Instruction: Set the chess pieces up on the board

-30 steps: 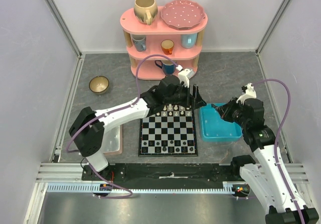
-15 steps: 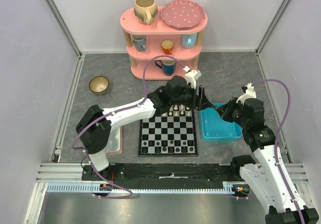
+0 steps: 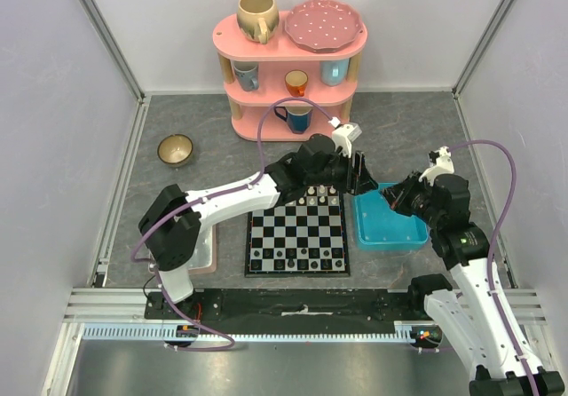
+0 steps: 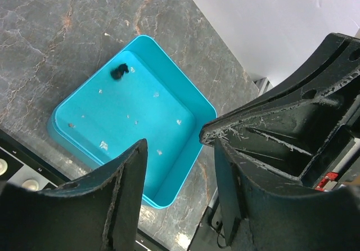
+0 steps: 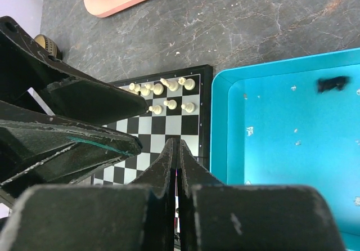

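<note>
The board (image 3: 297,232) lies in the middle of the table. Cream-white chess pieces (image 3: 312,201) stand on its far rows and black ones (image 3: 293,256) on its near rows. One black piece (image 4: 118,71) lies in the blue tray (image 4: 146,110) to the right of the board. My left gripper (image 4: 177,141) hangs open above the tray's far left corner with nothing between its fingers. My right gripper (image 5: 177,144) is shut and empty, hovering over the far part of the blue tray (image 5: 281,127). The black piece (image 5: 332,83) shows there too.
A pink shelf (image 3: 288,63) with cups, a mug and a plate stands at the back. A small bowl (image 3: 175,150) sits far left. A pink-rimmed grey tray (image 3: 202,252) lies left of the board, partly under my left arm. The two arms are close together over the blue tray (image 3: 390,232).
My left arm has swung right from the board's far edge to above the blue tray, and its jaws have narrowed. The right arm has stayed put.
</note>
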### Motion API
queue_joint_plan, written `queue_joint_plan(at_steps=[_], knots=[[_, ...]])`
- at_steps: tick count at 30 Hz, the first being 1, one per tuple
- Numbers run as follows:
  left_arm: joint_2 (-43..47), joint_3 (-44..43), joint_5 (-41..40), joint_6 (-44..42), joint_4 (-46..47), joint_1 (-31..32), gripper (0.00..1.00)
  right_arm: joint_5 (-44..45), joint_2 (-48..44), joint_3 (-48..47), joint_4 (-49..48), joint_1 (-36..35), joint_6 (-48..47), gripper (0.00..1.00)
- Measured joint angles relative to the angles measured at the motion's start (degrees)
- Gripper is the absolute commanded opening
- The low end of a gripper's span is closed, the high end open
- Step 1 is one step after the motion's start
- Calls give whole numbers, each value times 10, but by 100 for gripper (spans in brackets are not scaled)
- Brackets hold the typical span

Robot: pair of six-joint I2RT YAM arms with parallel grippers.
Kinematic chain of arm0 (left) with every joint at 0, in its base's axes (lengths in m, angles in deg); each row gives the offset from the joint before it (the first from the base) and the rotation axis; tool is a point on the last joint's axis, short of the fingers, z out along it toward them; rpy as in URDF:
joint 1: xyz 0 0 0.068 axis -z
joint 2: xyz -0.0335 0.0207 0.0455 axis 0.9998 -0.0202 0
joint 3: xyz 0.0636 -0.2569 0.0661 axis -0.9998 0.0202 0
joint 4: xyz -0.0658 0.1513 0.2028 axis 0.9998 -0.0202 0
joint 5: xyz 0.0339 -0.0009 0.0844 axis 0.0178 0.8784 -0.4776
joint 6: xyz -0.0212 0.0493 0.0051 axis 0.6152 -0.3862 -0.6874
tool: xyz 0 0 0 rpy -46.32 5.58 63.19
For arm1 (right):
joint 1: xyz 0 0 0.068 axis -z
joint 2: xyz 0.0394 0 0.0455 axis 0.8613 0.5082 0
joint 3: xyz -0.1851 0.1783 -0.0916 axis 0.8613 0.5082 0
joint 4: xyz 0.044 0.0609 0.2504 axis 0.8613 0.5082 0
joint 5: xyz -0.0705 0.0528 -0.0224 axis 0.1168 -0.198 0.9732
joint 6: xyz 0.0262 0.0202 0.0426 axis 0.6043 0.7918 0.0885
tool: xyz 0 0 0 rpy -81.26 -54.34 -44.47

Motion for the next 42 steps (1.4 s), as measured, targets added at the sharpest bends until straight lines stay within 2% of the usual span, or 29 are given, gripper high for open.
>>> queue_joint_plan(at_steps=[9, 10, 11, 12, 17, 23, 42], knots=[[-5, -4, -7, 0, -1, 4, 56, 25, -2, -4, 13, 0, 4, 1], [-5, -4, -10, 0, -1, 5, 56, 41, 1, -7, 26, 0, 5, 4], [-5, -3, -14, 0, -1, 5, 56, 59, 4, -10, 36, 0, 6, 13], [-5, -2, -17, 0, -1, 5, 57, 77, 9, -13, 44, 0, 7, 17], [-5, 14, -19, 0, -1, 5, 56, 151, 75, -17, 66, 1, 2, 27], [-3, 41, -19, 0, -1, 5, 56, 197, 165, 3, 39, 1, -5, 42], [30, 83, -46, -4, 11, 5, 56, 306, 389, 4, -127, 3, -38, 44]])
